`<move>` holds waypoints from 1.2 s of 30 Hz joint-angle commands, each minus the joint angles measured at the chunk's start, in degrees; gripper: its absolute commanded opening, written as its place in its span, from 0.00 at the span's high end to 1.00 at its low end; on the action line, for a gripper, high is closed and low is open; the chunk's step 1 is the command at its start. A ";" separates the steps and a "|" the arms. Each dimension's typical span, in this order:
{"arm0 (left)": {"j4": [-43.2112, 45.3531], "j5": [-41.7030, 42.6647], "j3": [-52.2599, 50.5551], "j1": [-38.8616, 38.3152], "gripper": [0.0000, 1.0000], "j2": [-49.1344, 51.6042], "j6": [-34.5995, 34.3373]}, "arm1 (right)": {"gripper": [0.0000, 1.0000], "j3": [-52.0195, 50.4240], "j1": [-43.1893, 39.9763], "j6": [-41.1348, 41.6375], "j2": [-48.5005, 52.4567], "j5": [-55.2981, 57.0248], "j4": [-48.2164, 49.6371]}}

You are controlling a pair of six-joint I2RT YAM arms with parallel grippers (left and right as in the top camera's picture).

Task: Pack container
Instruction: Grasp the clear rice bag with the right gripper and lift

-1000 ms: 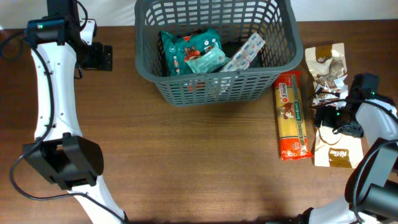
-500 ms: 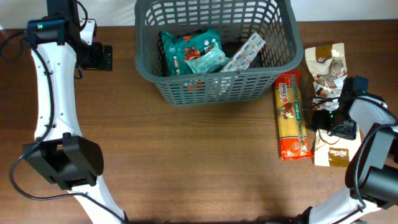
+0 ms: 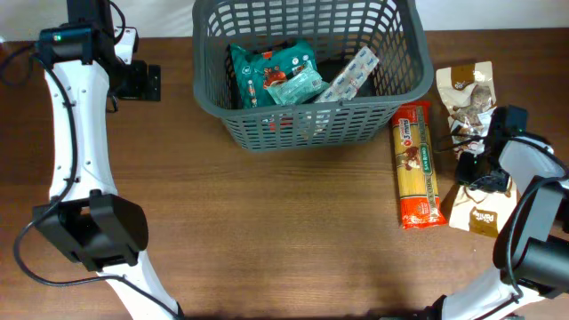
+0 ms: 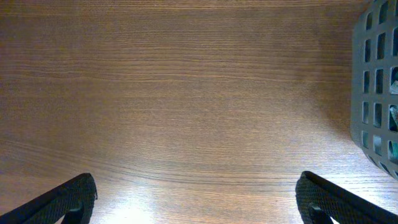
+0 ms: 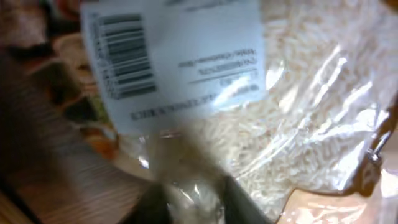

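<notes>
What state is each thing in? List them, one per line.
basket: upright, holding packets.
spaghetti packet: flat on table, outside basket.
rice bag: on table, under right gripper.
left gripper: open, empty, over bare table.
right gripper: at rice bag, jaws closing.

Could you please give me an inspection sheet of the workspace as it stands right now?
Surface: brown wooden table, no spills seen.
Job's things: grey basket upright at the far edge, holding green packets and a white-blue packet.
Clutter: spaghetti packet flat beside the basket; brown-white rice bag.
Grippers: left gripper open over wood; right gripper close over the rice bag, jaws closing.
Cables: black cable loops by the left arm's base.
Surroundings: white backdrop behind the table.
</notes>
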 commanded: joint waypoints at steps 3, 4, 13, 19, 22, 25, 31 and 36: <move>0.02 0.42 0.04 0.15 0.01 0.35 -0.50 | 0.91 0.26 0.20 4.48 1.90 0.44 -0.28; 0.02 0.44 0.04 0.15 0.01 0.35 -0.50 | 0.96 0.26 0.20 5.25 1.90 0.39 -0.28; 0.02 0.44 0.04 0.15 0.01 0.35 -0.50 | 0.96 0.68 0.20 6.34 1.88 -3.43 -0.76; 0.02 0.44 0.04 0.15 0.01 0.35 -0.50 | 0.97 7.21 0.20 6.36 0.57 -8.70 -6.84; 0.02 0.44 0.04 0.15 0.01 0.35 -0.50 | 0.96 13.84 0.20 7.08 -1.07 -10.80 -11.50; 0.02 0.44 0.04 0.15 0.01 0.35 -0.50 | 0.96 21.22 0.20 9.53 -2.38 -10.84 -16.39; 0.02 0.44 0.04 0.15 0.01 0.35 -0.50 | 0.96 37.83 0.28 9.77 -3.89 -15.56 -25.55; 0.02 0.44 0.04 0.15 0.01 0.35 -0.50 | 0.96 50.53 1.25 9.49 -4.68 -22.80 -30.71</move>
